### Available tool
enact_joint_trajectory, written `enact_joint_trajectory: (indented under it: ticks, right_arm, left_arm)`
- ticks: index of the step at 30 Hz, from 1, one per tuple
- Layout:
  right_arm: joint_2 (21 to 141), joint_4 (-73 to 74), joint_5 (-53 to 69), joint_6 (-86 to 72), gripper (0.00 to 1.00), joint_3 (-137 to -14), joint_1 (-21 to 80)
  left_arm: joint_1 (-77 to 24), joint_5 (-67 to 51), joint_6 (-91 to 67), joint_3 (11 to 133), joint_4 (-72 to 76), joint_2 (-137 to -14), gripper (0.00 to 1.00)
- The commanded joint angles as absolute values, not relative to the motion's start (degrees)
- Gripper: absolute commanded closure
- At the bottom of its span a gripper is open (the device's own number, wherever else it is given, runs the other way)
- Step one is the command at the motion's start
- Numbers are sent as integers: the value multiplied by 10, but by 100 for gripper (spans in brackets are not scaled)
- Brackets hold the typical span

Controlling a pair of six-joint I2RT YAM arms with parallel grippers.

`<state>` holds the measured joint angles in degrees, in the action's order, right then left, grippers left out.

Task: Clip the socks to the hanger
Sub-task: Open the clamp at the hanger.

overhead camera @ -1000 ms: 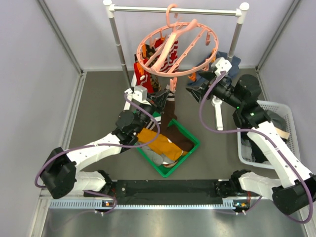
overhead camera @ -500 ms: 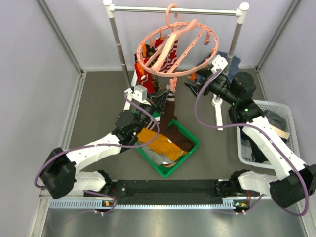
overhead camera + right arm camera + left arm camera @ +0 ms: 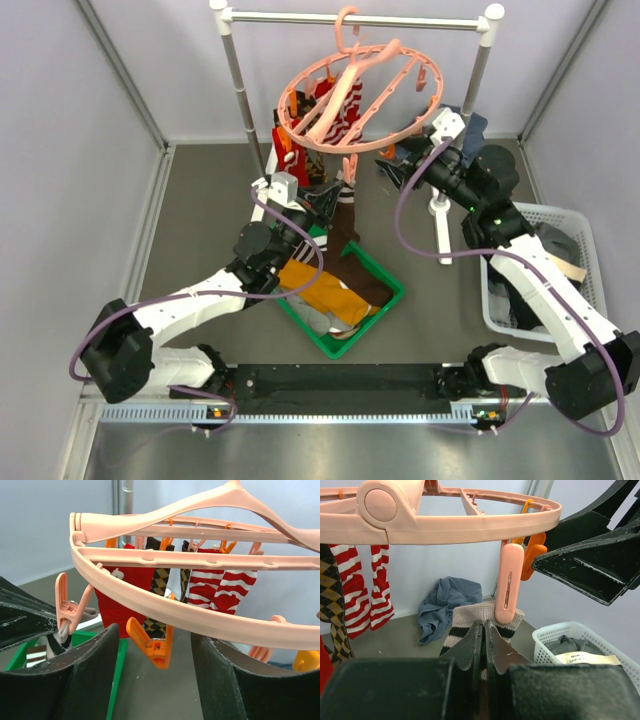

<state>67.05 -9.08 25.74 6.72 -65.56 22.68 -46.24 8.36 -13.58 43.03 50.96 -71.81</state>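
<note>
Right tool (image 3: pixel 155 645) moved in, spread beneath the hanger (image 3: pixel 200 621) rim.

I see pale lilac-grey panel walls (image 3: pixel 60 150) on the left, right and far sides, a matt dark grey floor (image 3: pixel 195 225) between them, and a silver metal rail with white joints (image 3: pixel 280 17) standing at the far side, under even, soft light.

Salmon-pink hanger (image 3: pixel 358 95) hooked on silver rail (image 3: pixel 355 18), red socks (image 3: pixel 292 145) clipped at its left side, left gripper (image 3: pixel 335 198) holding dark brown sock (image 3: pixel 345 235) up under the ring's near edge, right gripper (image 3: pixel 388 172) at its right rim, green tray (image 3: pixel 388 300) below, mustard sock (image 3: pixel 320 290) inside.
</note>
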Motion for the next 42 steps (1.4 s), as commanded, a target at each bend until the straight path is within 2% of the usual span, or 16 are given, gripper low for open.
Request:
enact_joint_trajectory:
  ticks: [1,11,12,13,18,20,25,26,28,29,36,39,42]
  right_arm:
    - [677,-136,255,41,44,-680,221]
    - [673,-131,247,-32,70,-672,224]
    - [672,-130,243,-38,78,-669,224]
    - [671,-129,238,-44,81,-666,226]
    - [664,-130,210,-97,94,-643,242]
    - [663,-137,191,-130,99,-628,246]
    - [667,-165,132,-197,100,-599,272]
    - [669,-169,123,-213,100,-592,277]
    - [672,-178,100,-235,100,-586,289]
    - [674,-182,95,-257,100,-580,293]
    - [685,-194,60,-304,100,-575,331]
    - [691,-197,54,-303,100,-579,350]
    - [698,-200,54,-303,100,-586,369]
  left_arm:
    - [-465,76,-137,453,515,-706,93]
    - [-464,90,-127,469,496,-721,92]
    - [-464,101,-127,471,496,-723,91]
    - [-464,110,-127,473,496,-729,91]
    - [-458,129,-113,489,498,-754,87]
    - [-454,138,-109,497,502,-768,82]
    - [-430,147,-112,512,502,-806,69]
    - [-427,150,-117,513,502,-809,59]
    - [-420,162,-121,512,494,-809,46]
    - [-419,181,-124,512,486,-807,35]
    - [-417,249,-140,513,332,-717,6]
    - [-417,281,-156,526,224,-670,1]
    - [-417,302,-173,547,105,-631,1]
